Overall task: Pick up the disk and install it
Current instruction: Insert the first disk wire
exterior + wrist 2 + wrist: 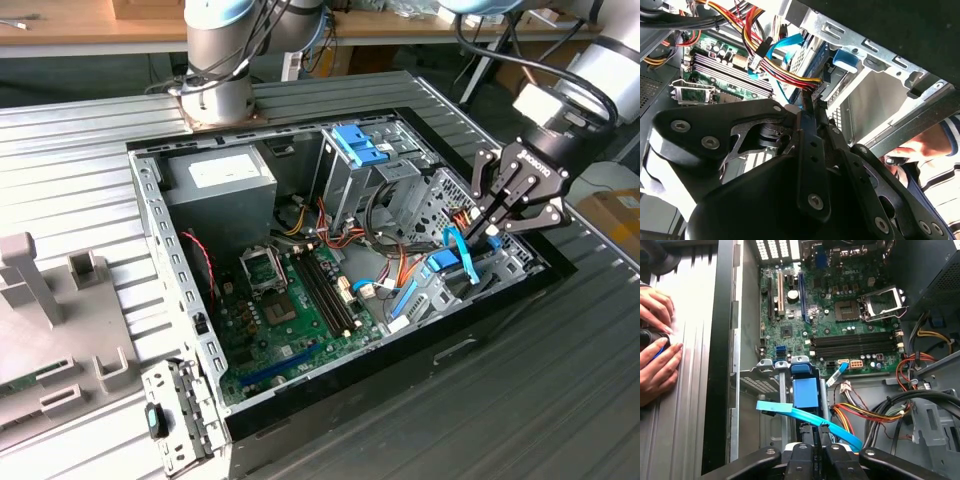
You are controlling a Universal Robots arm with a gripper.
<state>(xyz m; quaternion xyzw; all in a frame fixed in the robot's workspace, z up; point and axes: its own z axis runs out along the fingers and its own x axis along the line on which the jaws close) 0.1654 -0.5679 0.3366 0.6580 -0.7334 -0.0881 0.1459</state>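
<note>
The disk sits inside the open computer case, in the metal drive bay at the corner of the case towards the exterior view's right. Its blue plastic frame can be seen standing among the grey cage walls in both wrist views. The metal body and label are hidden by the cage, so how far it is seated cannot be made out.

The end effector hangs just above that bay, pointing down into the case. In both wrist views its black fingers are drawn close together with nothing visibly between them. Whether the tips touch the disk is hidden by the end effector's own body.

A light-blue flat cable crosses between the fingers and the blue frame. A bundle of red, yellow and orange wires runs beside the bay. The green motherboard covers the case floor. A grey power-supply box fills the far corner, with a light-blue bracket on a drive cage next to it.

The case lies on a ribbed metal worktop. In the first wrist view, a person's hands rest on the worktop beside the case, cut off at the picture's edge.
</note>
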